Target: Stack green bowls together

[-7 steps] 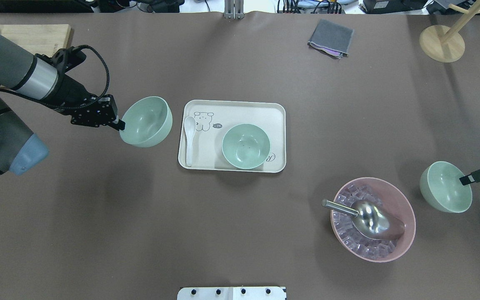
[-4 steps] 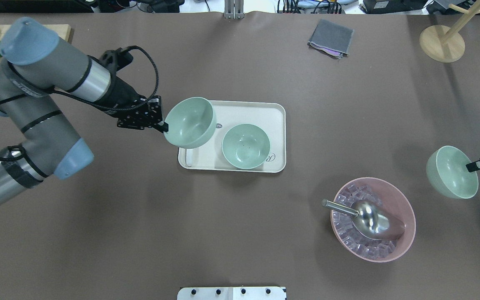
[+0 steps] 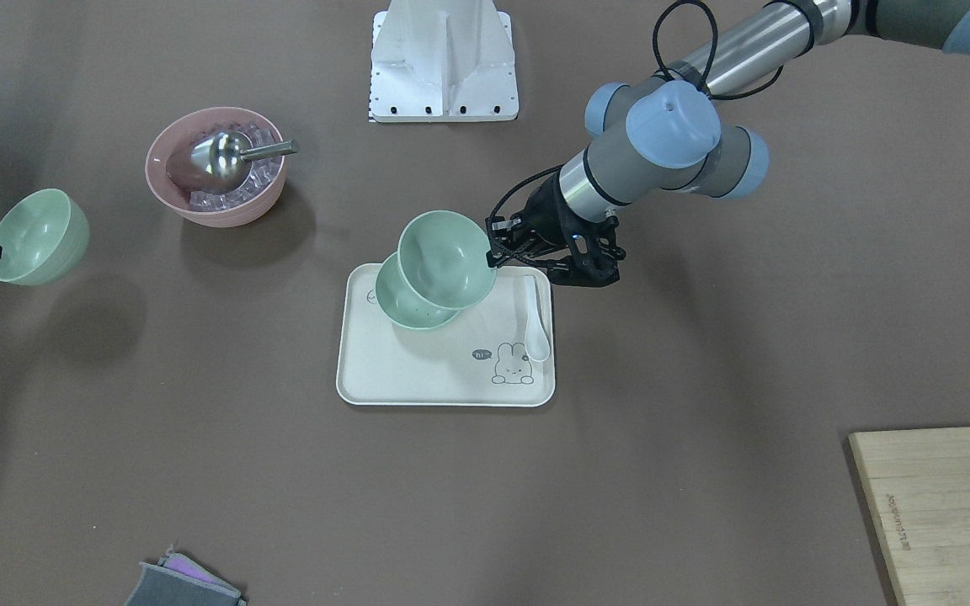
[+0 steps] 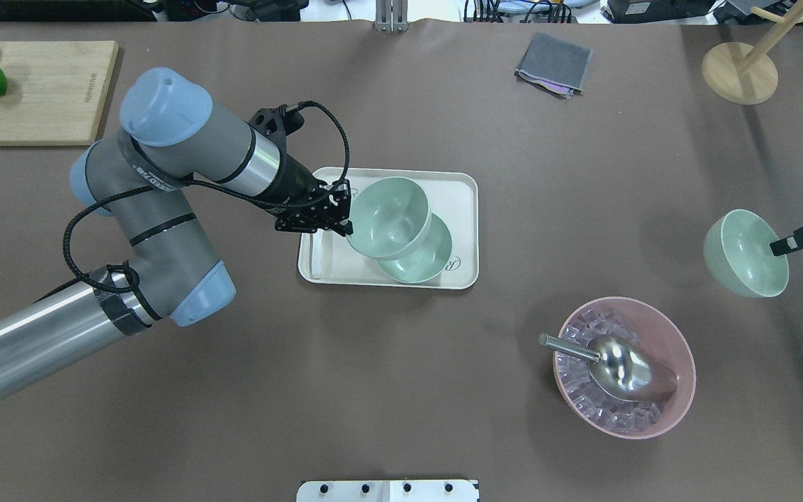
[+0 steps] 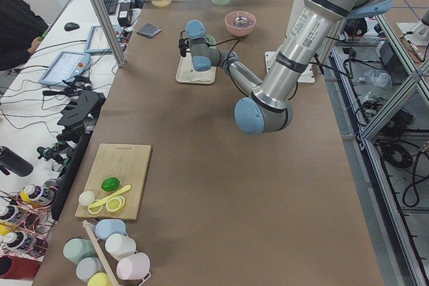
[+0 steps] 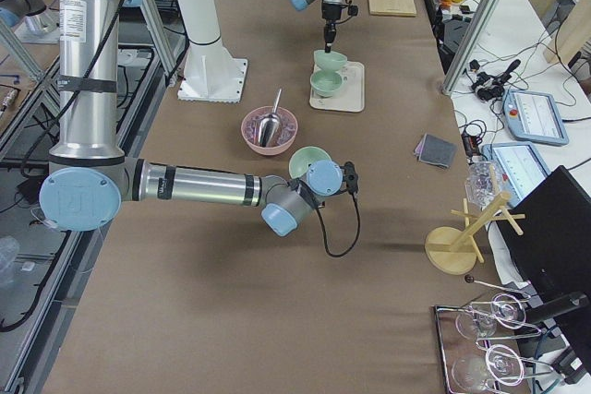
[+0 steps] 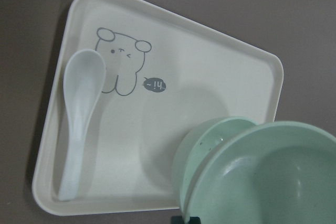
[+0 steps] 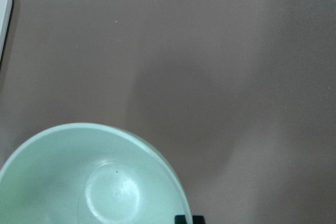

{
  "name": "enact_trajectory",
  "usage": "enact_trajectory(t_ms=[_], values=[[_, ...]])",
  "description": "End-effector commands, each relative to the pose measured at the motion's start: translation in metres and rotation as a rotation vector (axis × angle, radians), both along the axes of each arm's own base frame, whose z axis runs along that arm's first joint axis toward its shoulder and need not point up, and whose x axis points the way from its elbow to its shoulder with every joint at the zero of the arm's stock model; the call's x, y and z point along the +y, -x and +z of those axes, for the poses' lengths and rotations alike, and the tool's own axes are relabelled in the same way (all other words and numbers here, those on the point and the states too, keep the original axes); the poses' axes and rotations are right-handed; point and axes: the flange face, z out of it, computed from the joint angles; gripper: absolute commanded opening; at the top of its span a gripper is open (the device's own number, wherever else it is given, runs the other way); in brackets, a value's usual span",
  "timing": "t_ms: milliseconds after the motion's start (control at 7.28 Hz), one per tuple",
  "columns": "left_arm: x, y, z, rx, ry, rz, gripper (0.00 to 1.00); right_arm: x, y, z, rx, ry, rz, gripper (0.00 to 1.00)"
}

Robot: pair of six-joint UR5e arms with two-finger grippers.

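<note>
Seen from overhead, L to R: L gripper (image 4: 347, 226) is clamped on the rim of the 1st green bowl (image 4: 389, 217), gripping the side toward the tray's left edge. Bowl is held over the tray (image 4: 454, 192), a bit tilted, and overlaps the 2nd green bowl (image 4: 429, 259), which sits upright on the tray's right half. Can't tell if the two touch. A white spoon (image 3: 537, 324) lies along the tray's left edge, by the cartoon print. A pink bowl (image 4: 686, 348) w/ clear cubes & a metal scoop (image 4: 624, 369) stands right of the tray, nearer the robot, well apart. Farther right of the tray, R gripper (image 4: 778, 245) is pinched on the rim of the 3rd green bowl (image 4: 739, 254). That bowl is tilted & off the table.
</note>
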Motion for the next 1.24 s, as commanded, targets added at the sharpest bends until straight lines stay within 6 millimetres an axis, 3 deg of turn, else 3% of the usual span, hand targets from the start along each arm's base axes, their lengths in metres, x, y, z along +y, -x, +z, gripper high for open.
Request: enact_trajectory(t_ms=[0,412,824,1099], values=[[0.012,-0.032,-0.004,-0.017,-0.014,-0.017,0.00,-0.021,-0.009,-0.026,-0.041,0.009,0.022,0.00],[0.017,-0.041,0.000,-0.022,-0.011,-0.005,0.00,-0.047,-0.008,-0.071,-0.091,0.034,0.036,0.00],[0.016,-0.042,-0.013,-0.009,-0.020,-0.007,0.00,-0.048,-0.008,-0.077,-0.096,0.035,0.038,0.00],[0.010,-0.042,-0.012,-0.020,-0.035,-0.063,0.00,-0.048,-0.008,-0.076,-0.096,0.033,0.037,0.00]])
